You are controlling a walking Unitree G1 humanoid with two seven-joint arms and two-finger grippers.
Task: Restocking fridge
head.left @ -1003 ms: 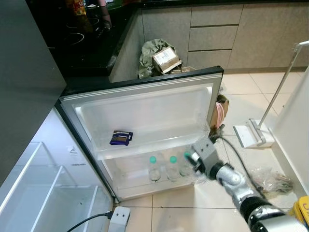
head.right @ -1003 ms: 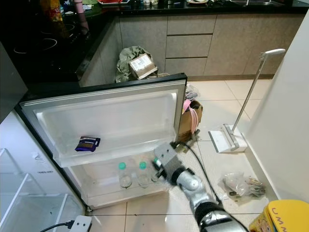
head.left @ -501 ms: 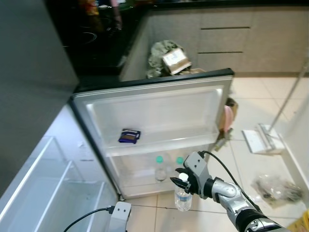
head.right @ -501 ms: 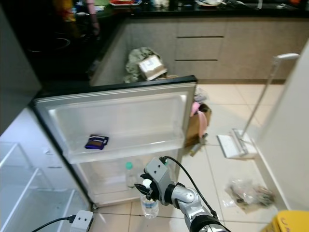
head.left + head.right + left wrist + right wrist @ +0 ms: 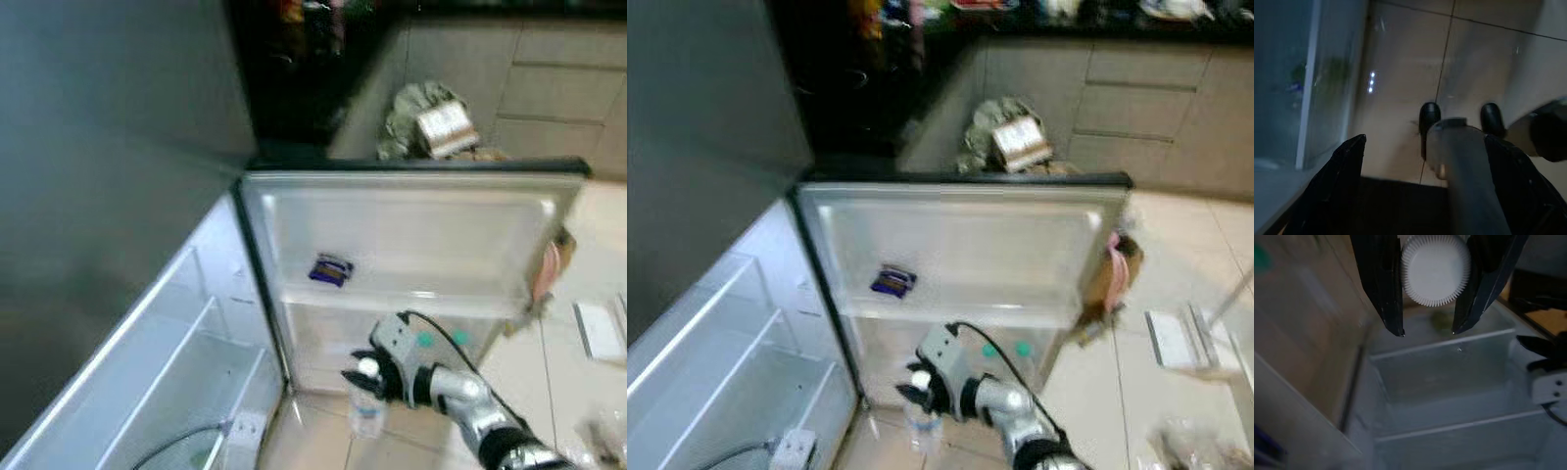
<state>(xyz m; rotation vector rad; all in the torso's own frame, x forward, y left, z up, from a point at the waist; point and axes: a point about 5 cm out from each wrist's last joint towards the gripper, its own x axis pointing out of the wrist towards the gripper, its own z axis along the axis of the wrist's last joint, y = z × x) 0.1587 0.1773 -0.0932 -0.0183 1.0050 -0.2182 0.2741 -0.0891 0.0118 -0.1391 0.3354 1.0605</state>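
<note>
right gripper [image 5: 364,376] clamped on the white cap of a water bottle [image 5: 366,416] hanging upright over the floor tiles before the open fridge door [image 5: 411,235], two green-capped bottles [image 5: 441,340] in its lower rack, dark packet [image 5: 330,268] above, left gripper [image 5: 1415,147] idle, fingers apart

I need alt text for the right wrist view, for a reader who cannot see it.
The right gripper is closed on a water bottle, its white ribbed cap sitting between the two black fingers. Beyond it are the pale shelves of the open fridge, dim and blurred.
</note>
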